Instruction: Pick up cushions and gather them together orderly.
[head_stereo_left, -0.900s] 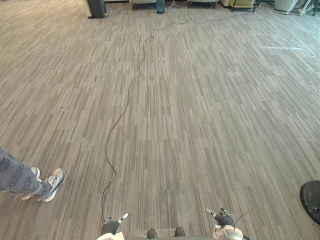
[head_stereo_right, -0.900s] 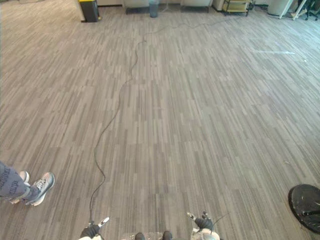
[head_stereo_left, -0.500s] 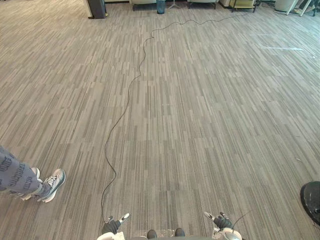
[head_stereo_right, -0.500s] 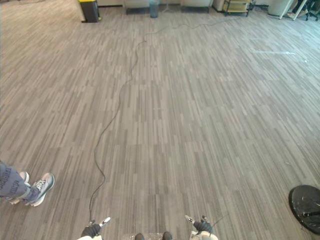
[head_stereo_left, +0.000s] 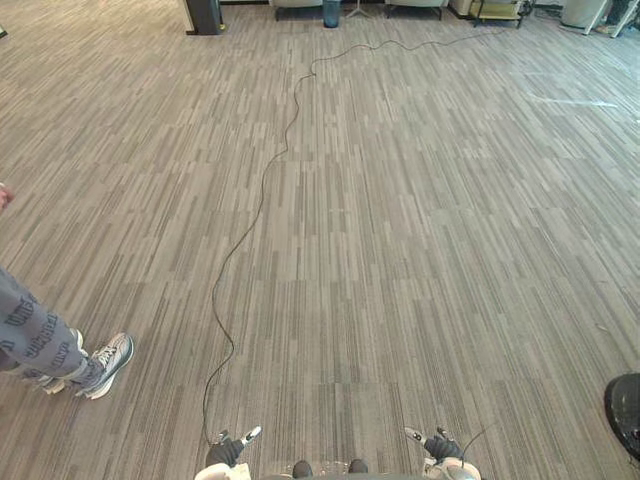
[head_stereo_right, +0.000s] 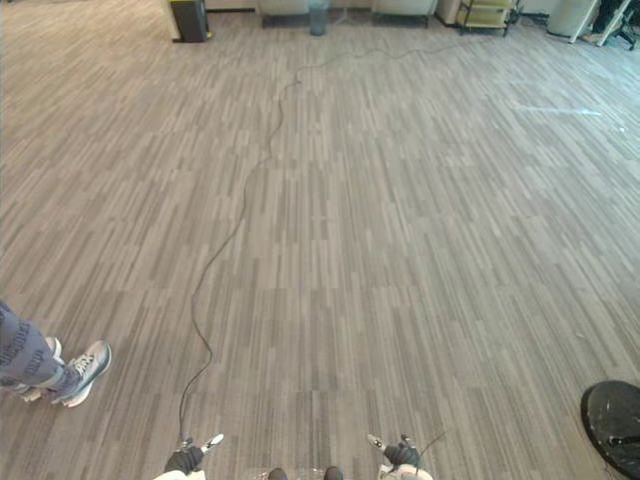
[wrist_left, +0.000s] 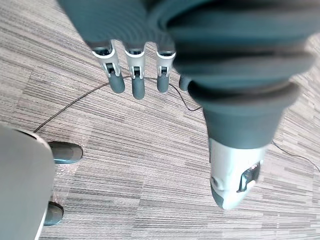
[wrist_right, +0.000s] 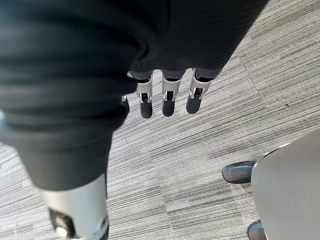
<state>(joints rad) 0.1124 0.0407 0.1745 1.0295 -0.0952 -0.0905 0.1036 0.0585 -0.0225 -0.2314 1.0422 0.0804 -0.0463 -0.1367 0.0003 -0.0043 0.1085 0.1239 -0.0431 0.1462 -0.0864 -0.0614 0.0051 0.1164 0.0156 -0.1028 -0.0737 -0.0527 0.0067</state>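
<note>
I see no cushion on the grey striped carpet ahead. My left hand (head_stereo_left: 228, 450) hangs low at the near edge of the eye views, and its wrist view shows straight fingers (wrist_left: 134, 75) above bare carpet, holding nothing. My right hand (head_stereo_left: 437, 445) hangs at the near edge too. Its fingers (wrist_right: 167, 97) are also straight, with only carpet past them.
A person's legs and light sneakers (head_stereo_left: 95, 362) stand on the carpet at near left. A black round base (head_stereo_left: 625, 405) lies at the near right edge. Far back stand a dark bin (head_stereo_left: 203, 14) and some furniture (head_stereo_left: 492, 8).
The camera has shifted a little, so the whole floor sits slightly lower in view. The person's leg reaches further into view. My right hand has sunk slightly.
</note>
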